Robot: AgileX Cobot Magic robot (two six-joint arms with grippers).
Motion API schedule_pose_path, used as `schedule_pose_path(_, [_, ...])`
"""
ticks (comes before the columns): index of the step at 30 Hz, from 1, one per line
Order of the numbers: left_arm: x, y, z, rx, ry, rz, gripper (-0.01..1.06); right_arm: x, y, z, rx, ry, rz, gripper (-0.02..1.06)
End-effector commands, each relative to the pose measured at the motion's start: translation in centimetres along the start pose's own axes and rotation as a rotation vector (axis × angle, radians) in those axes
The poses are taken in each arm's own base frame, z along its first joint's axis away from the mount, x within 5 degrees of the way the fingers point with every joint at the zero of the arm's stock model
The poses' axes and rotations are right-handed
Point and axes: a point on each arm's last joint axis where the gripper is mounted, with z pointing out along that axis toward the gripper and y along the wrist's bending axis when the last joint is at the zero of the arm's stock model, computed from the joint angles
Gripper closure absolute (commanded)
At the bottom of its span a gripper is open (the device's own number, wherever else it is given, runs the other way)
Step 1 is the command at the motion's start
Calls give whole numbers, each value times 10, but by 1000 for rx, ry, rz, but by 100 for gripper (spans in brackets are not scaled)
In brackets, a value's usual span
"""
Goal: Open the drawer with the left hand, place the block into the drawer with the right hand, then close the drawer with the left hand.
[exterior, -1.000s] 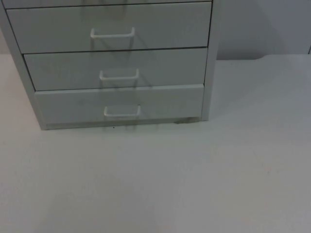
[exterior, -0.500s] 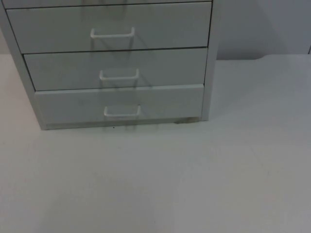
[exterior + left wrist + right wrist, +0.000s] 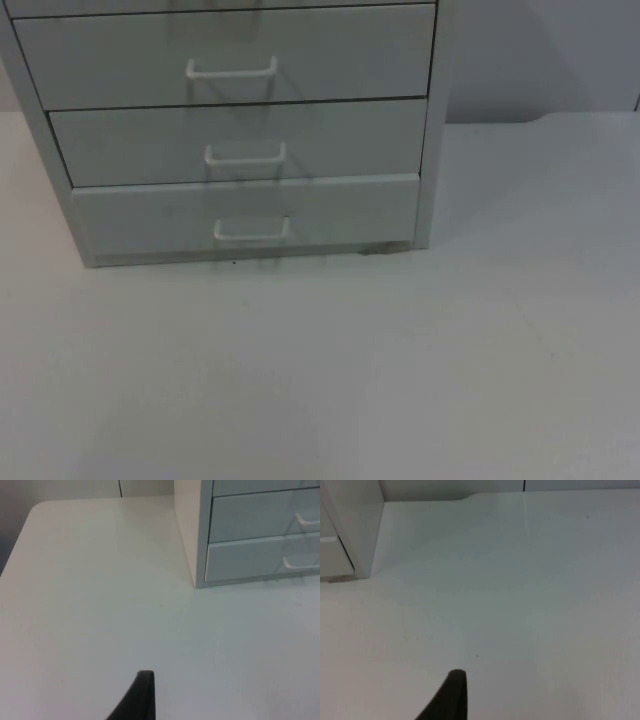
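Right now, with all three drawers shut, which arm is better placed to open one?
Left, probably. The left gripper looks onto the cabinet's drawer fronts and the bottom drawer's handle; the right gripper faces mostly bare table beside the cabinet's corner.

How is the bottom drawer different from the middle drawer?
The bottom pale grey drawer front sticks out past the cabinet frame, while the middle pale grey drawer front sits back inside it. The bottom one also sits right above the white table top, with the middle one stacked over it. Both are the same pale grey, about equally wide, and each has a white wire handle, bottom and middle.
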Motion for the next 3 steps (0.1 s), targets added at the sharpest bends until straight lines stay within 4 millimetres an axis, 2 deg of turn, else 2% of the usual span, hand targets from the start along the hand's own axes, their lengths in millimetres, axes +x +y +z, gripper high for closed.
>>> schedule_pose_path(1, [1, 0, 0, -17, 3, -15, 0, 0, 0, 0, 5, -9, 4, -1])
schedule_pose_path(3, [1, 0, 1, -44, 3, -29, 0, 0, 0, 0, 5, -9, 4, -1])
